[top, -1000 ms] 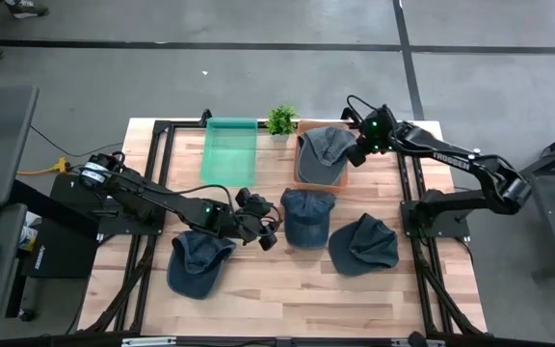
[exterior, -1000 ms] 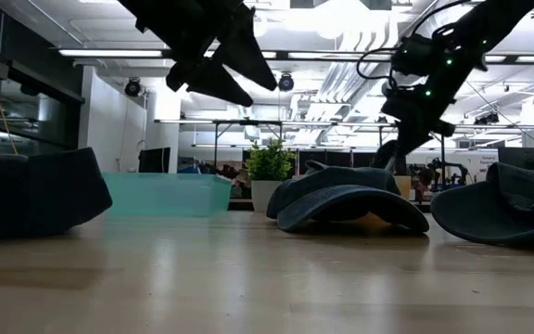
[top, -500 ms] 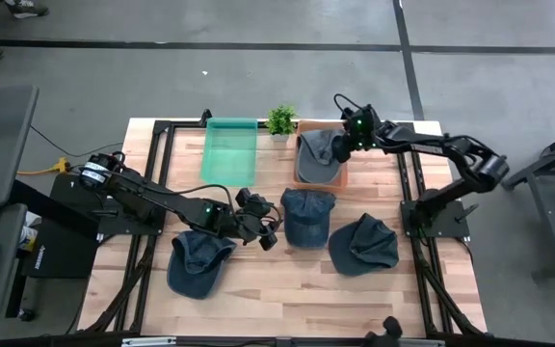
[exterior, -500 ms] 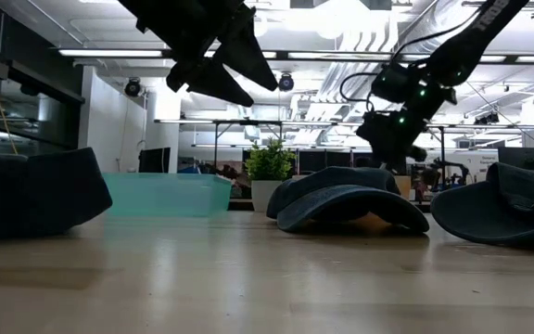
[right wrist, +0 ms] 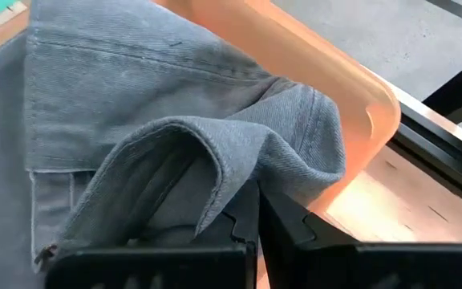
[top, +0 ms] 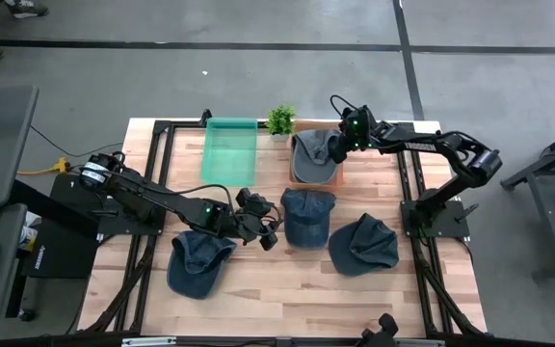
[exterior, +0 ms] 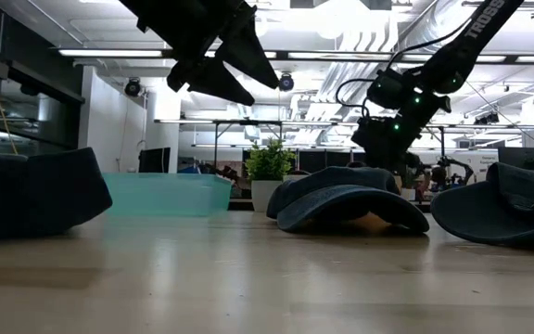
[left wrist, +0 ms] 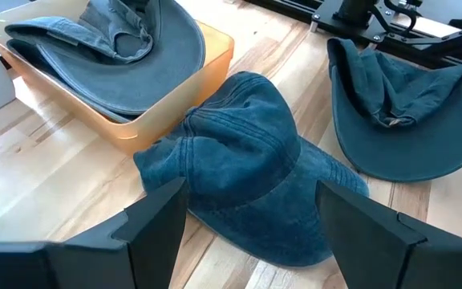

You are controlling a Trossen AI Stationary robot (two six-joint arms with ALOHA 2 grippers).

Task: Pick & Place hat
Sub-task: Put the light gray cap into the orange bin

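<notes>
Your left gripper (top: 263, 224), fingers spread wide and holding nothing, hovers at the table's centre with the middle hat (top: 307, 214) just at its three o'clock. Farther off, at one o'clock, your right gripper (top: 340, 146) is clamped on the grey hat (top: 314, 154) over the orange bin (top: 312, 183). Lower the brim fully inside the bin before you let go.

Faded grey-blue denim hat (top: 314, 154) in orange bin (top: 297, 178), teal tray (top: 229, 149), darker blue caps (top: 307, 216).
</notes>
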